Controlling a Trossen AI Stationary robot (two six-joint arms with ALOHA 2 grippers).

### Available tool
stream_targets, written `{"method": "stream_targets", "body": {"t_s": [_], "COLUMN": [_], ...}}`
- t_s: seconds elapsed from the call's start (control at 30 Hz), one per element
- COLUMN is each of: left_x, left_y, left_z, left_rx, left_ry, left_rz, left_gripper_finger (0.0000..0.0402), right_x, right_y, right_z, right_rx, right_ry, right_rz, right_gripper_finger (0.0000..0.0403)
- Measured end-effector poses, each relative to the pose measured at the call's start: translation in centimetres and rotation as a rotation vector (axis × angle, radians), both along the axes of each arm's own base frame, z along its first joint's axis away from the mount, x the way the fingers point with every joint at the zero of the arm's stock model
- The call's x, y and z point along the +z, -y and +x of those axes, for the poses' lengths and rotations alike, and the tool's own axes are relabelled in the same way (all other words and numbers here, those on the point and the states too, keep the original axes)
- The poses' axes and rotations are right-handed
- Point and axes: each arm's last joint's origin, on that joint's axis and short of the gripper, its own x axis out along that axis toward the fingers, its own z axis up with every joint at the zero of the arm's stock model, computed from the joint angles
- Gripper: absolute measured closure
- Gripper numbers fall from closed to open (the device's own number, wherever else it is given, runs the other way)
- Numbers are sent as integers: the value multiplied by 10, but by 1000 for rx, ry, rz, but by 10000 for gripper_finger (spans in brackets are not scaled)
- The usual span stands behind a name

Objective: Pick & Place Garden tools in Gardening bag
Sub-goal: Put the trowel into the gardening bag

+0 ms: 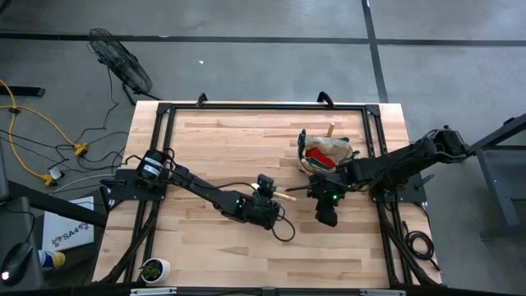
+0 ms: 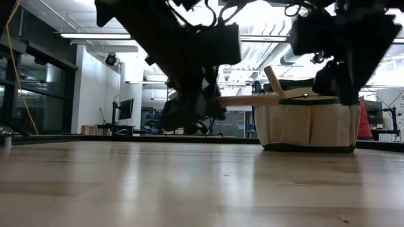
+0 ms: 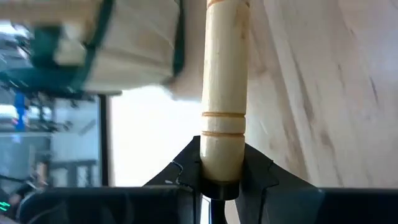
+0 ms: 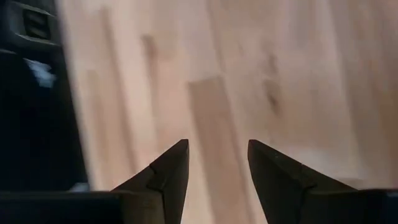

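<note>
The beige gardening bag [image 1: 327, 152] with green trim stands on its base at the table's right, also seen in the low view [image 2: 309, 126]. A red item [image 1: 320, 161] lies in it and a wooden handle [image 2: 273, 77] sticks out of its top. At mid-table my left gripper [image 1: 271, 199] is shut on a wooden-handled garden tool [image 2: 249, 99], whose handle points toward the bag. The tool's metal end is hidden behind the gripper. Near the bag's front my right gripper [image 4: 217, 163] hangs open over bare table, with nothing between its fingers. My left gripper pinches the tool's wooden handle at its grooved end [image 3: 222, 158] between its two fingers [image 3: 183, 171]. The handle runs straight on from the fingers, along them. It is roughly level, clear of the table, with its free end [image 2: 278, 99] toward the bag.
A small white plant pot [image 1: 154, 269] stands at the near left corner. A black metal frame [image 1: 160, 131] runs around the table's edges. Bare wood lies to the left and at the front [image 1: 222, 247]. A loose cable loops below the left gripper [image 1: 285, 233].
</note>
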Motion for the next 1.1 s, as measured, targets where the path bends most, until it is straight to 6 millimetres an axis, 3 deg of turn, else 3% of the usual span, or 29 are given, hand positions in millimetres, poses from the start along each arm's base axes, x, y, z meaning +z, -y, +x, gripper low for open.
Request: {"method": "stream_targets", "body": {"t_s": [0.17, 0.33, 0.6, 0.83, 1.1], "left_x": [-5, 3, 17, 27, 48], "left_y": [-5, -12, -11, -7, -1], "left_z": [-8, -20, -25, -18, -9], "left_rx": [83, 96, -44, -143, -301], "left_ry": [5, 70, 259, 372, 565], "left_rz": [-71, -190, -390, -460, -518], "left_gripper_finger": [351, 351, 351, 351, 351], "right_x": [-4, -1, 6, 26, 56], "right_y": [-7, -21, -43, -55, -66], "right_z": [-8, -12, -12, -18, -43], "right_rx": [33, 53, 60, 12, -38], "right_ry": [-18, 53, 243, 430, 630], "right_rz": [-174, -287, -453, -516, -594], "right_gripper_finger": [247, 247, 247, 247, 247]}}
